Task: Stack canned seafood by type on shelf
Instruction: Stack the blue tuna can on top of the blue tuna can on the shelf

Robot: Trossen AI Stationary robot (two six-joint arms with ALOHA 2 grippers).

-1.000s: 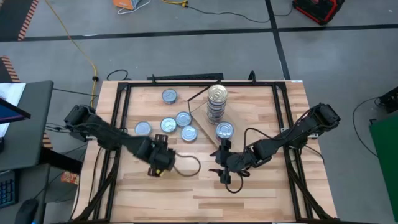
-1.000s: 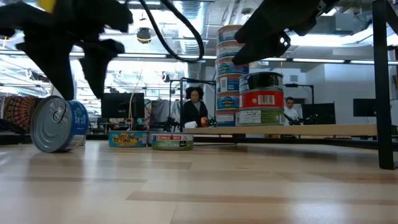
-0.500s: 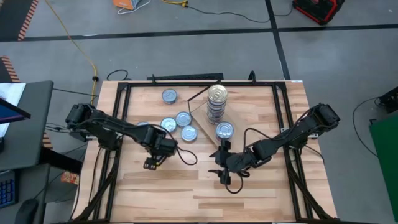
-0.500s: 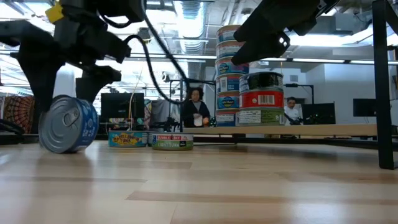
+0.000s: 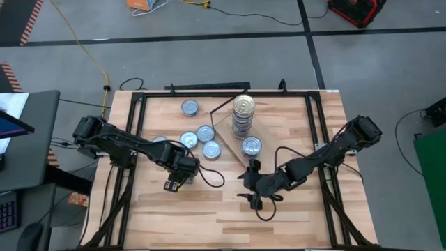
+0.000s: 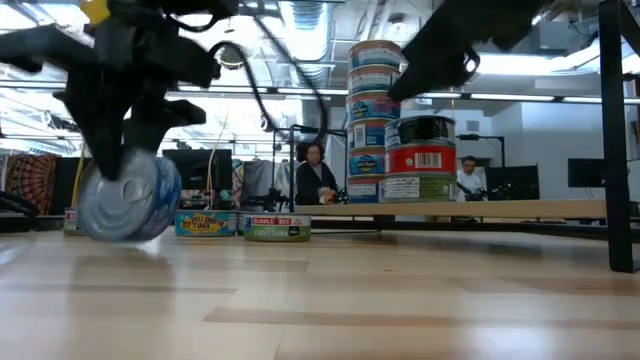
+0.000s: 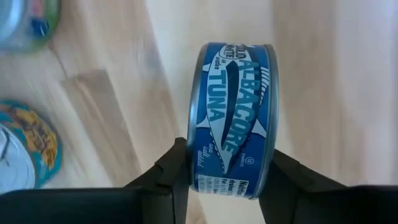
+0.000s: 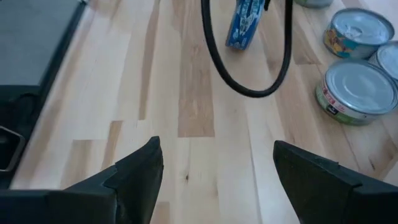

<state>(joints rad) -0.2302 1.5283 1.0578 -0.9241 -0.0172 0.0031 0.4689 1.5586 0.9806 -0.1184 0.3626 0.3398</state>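
Your left gripper's (image 7: 229,180) dark fingers (image 7: 171,177) were clamped on the flat faces of a blue-labelled round tuna tin (image 7: 233,118), held on edge just over the plank tabletop (image 5: 209,209) near its front left. You could see that tin from table height too, a silver lid tilted at you under the arm (image 6: 128,198). Behind it, loose silver-lidded tins (image 5: 200,139) lay flat in a cluster on the table, with one more (image 5: 189,107) farther back. On the light-wood shelf board (image 5: 226,125) beside them stood a tall stack of tins (image 5: 243,115), and a shorter stack with a red-labelled tin (image 6: 421,160) stood next to it. Your right gripper (image 5: 252,196) hovered low over bare planks near the table's middle front, its fingers (image 8: 134,177) spread wide with nothing between them.
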